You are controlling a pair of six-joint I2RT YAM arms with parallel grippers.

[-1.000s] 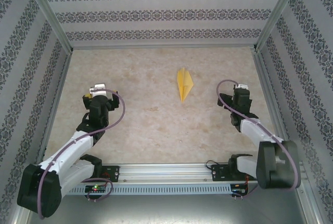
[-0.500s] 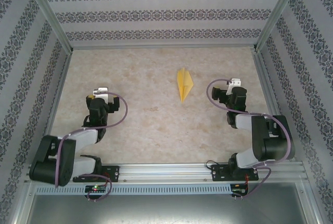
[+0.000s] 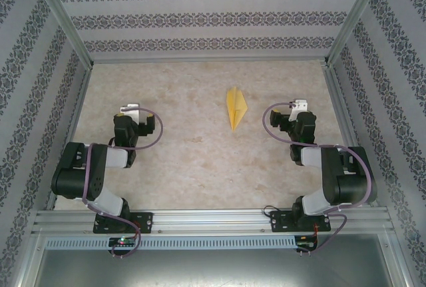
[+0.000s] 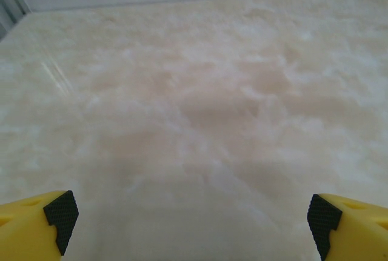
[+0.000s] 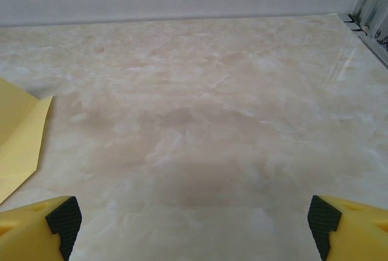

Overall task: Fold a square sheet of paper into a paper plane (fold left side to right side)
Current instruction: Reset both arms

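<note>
Top external: paper plane looks done, lying free on desk; left pincer & right pincer both wide open, empty, 0 folds left imo

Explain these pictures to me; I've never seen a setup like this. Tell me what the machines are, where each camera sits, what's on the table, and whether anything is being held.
These are two small robot arms bolted at the near edge of a marble-patterned table, inside a booth with patterned walls. The overhead picture looks down from above and behind them: the left arm is on the left and the right arm is on the right, both folded back near their bases.

The other two pictures come from a camera on each wrist, looking out past that arm's own yellow fingers with black pads. One shows the left gripper, the other the right gripper.

On the table lies one thing: a yellow paper plane, folded to a narrow dart, nearer the right arm. Its edge shows at the left of the right wrist picture.

Nothing is held. Both grippers are open over bare table.
</note>
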